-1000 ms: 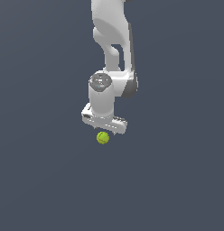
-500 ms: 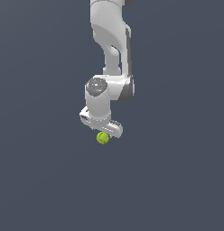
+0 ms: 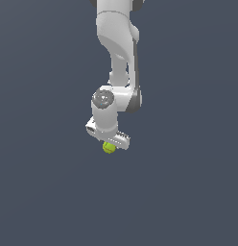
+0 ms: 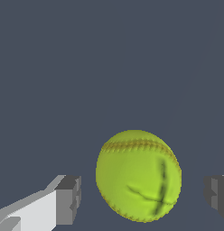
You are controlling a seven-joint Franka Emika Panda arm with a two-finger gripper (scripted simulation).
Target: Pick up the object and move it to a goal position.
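Your gripper [image 4: 143, 196] has its jaws spread wide around the yellow-green ball [image 4: 138, 176], with a gap on each side. You can see the ball sits between the pads [image 4: 68, 198], nearer one than the other.

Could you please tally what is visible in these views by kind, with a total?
Yellow-green ball: 1
White gripper, open, its fingers apart on either side of the ball: 1
Grey finger pads: 2
White robot arm: 1
Total: 5
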